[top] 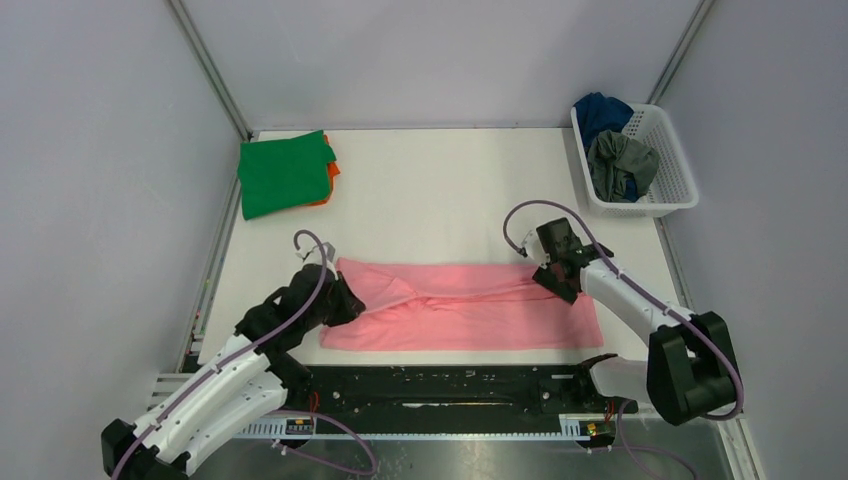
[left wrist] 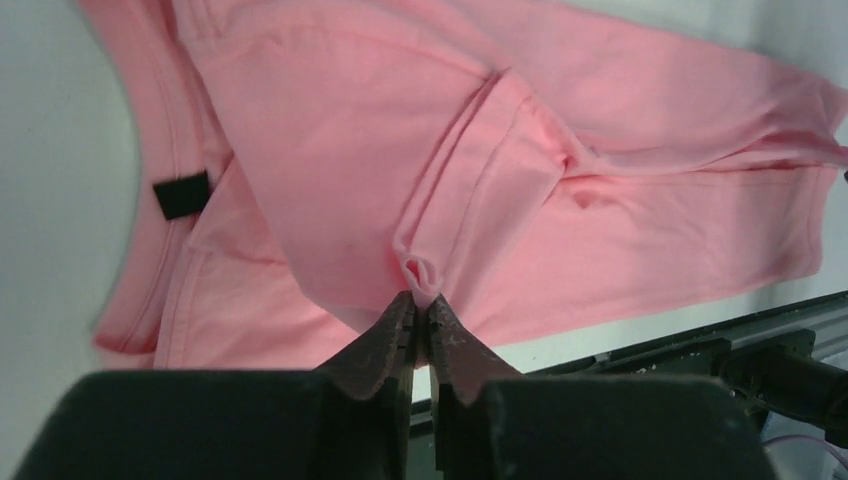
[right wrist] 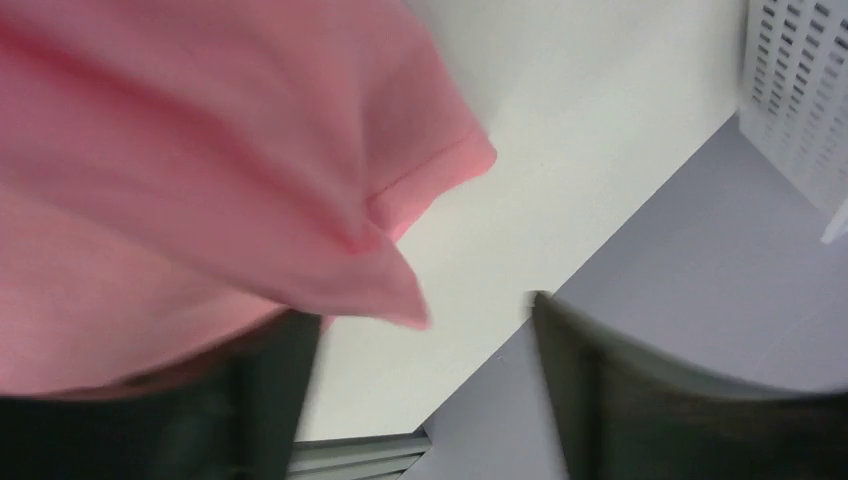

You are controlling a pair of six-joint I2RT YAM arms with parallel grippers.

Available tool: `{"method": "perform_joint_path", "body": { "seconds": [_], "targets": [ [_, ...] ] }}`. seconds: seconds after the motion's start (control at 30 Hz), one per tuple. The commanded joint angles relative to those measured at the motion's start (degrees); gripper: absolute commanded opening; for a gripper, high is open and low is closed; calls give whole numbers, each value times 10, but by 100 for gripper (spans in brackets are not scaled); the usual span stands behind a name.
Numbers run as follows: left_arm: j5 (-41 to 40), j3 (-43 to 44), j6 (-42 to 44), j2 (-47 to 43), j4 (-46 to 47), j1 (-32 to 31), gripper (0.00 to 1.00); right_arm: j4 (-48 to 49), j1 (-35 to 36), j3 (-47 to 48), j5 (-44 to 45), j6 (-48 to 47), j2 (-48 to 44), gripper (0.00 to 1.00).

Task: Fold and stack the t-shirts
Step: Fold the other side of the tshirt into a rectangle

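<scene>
The light pink t-shirt (top: 460,305) lies spread as a long band across the table's front middle, with folds bunched at its centre. My left gripper (top: 345,300) is at its left end, shut on a small pinch of pink cloth (left wrist: 420,285). The collar with a black label (left wrist: 182,195) shows beside it. My right gripper (top: 555,280) is over the shirt's right upper edge, with its jaws wide apart. Pink cloth (right wrist: 200,180) drapes against its left finger (right wrist: 270,390), and a loose tip of it pokes between the fingers. A folded bright green shirt (top: 283,172) lies on an orange one (top: 332,170) at the back left.
A white lattice basket (top: 680,180) at the back right holds the dark blue shirt (top: 600,112) and the grey shirt (top: 622,165); its corner shows in the right wrist view (right wrist: 800,90). A black rail (top: 440,385) runs along the near table edge. Grey walls enclose the table.
</scene>
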Motion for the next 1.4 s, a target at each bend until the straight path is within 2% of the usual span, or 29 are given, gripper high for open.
{"method": "perform_joint_path", "body": {
  "seconds": [0.0, 0.07, 0.13, 0.17, 0.2, 0.23, 0.27, 0.3, 0.37, 0.5, 0.6, 0.67, 0.73, 0.8, 0.87, 0.97, 1.1, 1.17, 1.37],
  "targets": [
    [30, -12, -68, -31, -66, -10, 11, 2, 9, -24, 64, 60, -53, 99],
    [59, -14, -93, -42, -88, -17, 19, 14, 9, -32, 89, 79, -83, 99],
    [58, -8, -122, -53, -124, -42, 27, 27, 9, -35, 150, 97, -116, 99],
    [52, -3, -135, -58, -142, -56, 38, 42, 9, -37, 198, 105, -133, 99],
    [34, 10, -146, -59, -170, -67, 73, 71, 9, -42, 243, 113, -153, 99],
    [17, 26, -151, -55, -192, -74, 96, 95, 9, -49, 286, 116, -173, 100],
    [2, 44, -151, -48, -217, -77, 99, 132, 9, -55, 327, 124, -196, 99],
    [-12, 62, -150, -42, -236, -78, 99, 172, 9, -61, 359, 130, -220, 99],
    [-29, 91, -140, -35, -241, -77, 99, 225, 9, -68, 363, 152, -277, 99],
    [-39, 118, -106, -17, -174, -78, 99, 317, 9, -105, 253, 227, -405, 100],
    [-26, 115, -74, 26, -86, -77, 99, 377, 8, -145, 232, 434, -494, 100],
    [-12, 113, -49, 67, -16, -76, 99, 350, 8, -147, 156, 505, -526, 100],
    [-1, 120, -27, 129, 34, -72, 99, 291, 8, -129, 64, 522, -516, 99],
    [20, 129, -4, 180, 78, -53, 99, 209, 8, -90, 10, 571, -475, 100],
    [77, 134, 14, 233, 126, -17, 99, 147, 8, -56, -61, 596, -421, 100],
    [145, 145, 25, 318, 187, 26, 99, 107, 8, -42, -146, 639, -356, 100],
    [140, 171, 39, 409, 198, 40, 99, 95, 9, -71, -129, 665, -319, 100],
    [165, 171, 48, 437, 212, 40, 99, 92, 9, -85, -98, 672, -323, 99],
    [203, 131, 54, 460, 221, 27, 99, 90, 8, -109, -31, 658, -361, 99]
  ]
}}
